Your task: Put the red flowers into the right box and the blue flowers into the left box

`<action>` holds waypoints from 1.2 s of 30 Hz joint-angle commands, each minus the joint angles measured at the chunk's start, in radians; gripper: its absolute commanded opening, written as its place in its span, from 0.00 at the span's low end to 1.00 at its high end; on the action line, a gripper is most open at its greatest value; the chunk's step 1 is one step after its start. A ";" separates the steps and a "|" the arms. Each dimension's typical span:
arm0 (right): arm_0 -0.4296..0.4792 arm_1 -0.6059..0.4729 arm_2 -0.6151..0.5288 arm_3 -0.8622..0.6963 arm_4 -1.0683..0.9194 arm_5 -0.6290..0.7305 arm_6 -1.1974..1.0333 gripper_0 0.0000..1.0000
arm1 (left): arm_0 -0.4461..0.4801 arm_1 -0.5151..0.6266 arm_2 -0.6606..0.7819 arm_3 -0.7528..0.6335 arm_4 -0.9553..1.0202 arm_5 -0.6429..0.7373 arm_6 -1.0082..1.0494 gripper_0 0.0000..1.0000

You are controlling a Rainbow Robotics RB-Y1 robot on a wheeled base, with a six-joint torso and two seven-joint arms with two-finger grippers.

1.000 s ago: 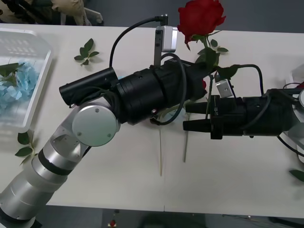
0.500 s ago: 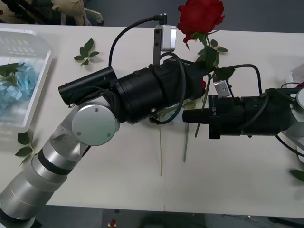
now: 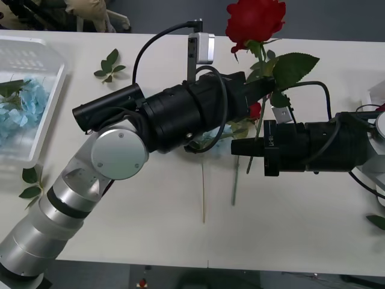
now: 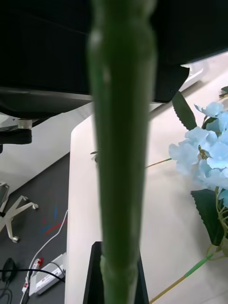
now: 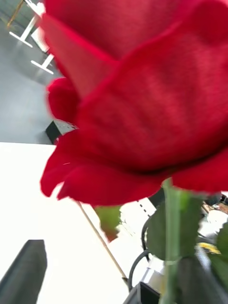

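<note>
Over the middle of the white counter [image 3: 150, 241] the two arms cross. The left hand [image 3: 260, 90] sits at the end of its black forearm, reaching toward the far side, letting go of the stem of a red rose [image 3: 255, 20] whose bloom stands upright above it, with a large green leaf [image 3: 295, 65] spreading just beside the stem. In the left wrist view that bloom [image 5: 137, 95] sits very close above the hand, one dark finger [image 5: 26, 270] at the corner and the green stem [image 5: 171, 237] rising between the jaws. The right hand [image 3: 237, 146] points toward the robot's left, its black fingers drawn together on a thin green stem [image 3: 235, 180] that hangs down to the counter; the right wrist view shows this stem [image 4: 121, 156] running straight through the grip. Another bare stem [image 3: 203, 198] lies on the counter beside it. Pale blue flowers [image 3: 18, 111] rest inside the left box [image 3: 51, 108] at the counter's left edge. More blue flowers [image 4: 209, 152] lie on the counter in the right wrist view. The edge of the right box [image 3: 376, 93] shows at the far right
</note>
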 commanded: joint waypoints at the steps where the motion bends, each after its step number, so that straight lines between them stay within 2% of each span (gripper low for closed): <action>1: -0.034 -0.031 -0.012 0.021 -0.001 -0.006 -0.011 0.00 | -0.015 -0.012 -0.036 -0.061 0.008 0.005 -0.054 1.00; 12: -0.017 -0.125 -0.023 0.159 -0.008 0.004 -0.011 0.00 | -0.015 -0.012 -0.036 -0.061 0.008 0.005 -0.054 1.00; 17: -0.017 -0.151 -0.106 0.256 0.115 0.035 -0.011 0.00 | 0.029 -0.009 -0.024 -0.055 0.028 -0.166 -0.053 1.00; 19: -0.017 -0.155 -0.158 0.289 0.180 0.086 -0.011 0.00 | 0.028 0.009 -0.009 -0.054 0.093 -0.146 -0.048 1.00; 22: -0.017 -0.158 -0.259 0.351 0.296 0.196 -0.154 0.00 | 0.028 0.058 0.086 -0.054 0.159 0.006 -0.044 1.00; 25: -0.017 -0.171 -0.369 0.408 0.434 0.328 -0.286 0.00 | 0.039 0.123 0.237 -0.040 0.185 0.284 -0.027 1.00; 27: -0.017 -0.188 -0.449 0.452 0.543 0.435 -0.386 0.00 | 0.052 0.159 0.381 0.003 0.179 0.568 -0.021 1.00; 30: -0.017 -0.203 -0.534 0.524 0.646 0.530 -0.472 0.00 | 0.052 0.182 0.519 0.063 0.128 0.851 -0.025 1.00; 33: -0.017 -0.215 -0.612 0.595 0.742 0.578 -0.530 0.00 | 0.052 0.210 0.606 0.088 0.025 1.031 -0.030 1.00; 36: -0.017 -0.229 -0.653 0.658 0.830 0.592 -0.576 0.00 | 0.051 0.248 0.626 0.088 -0.093 1.084 -0.031 1.00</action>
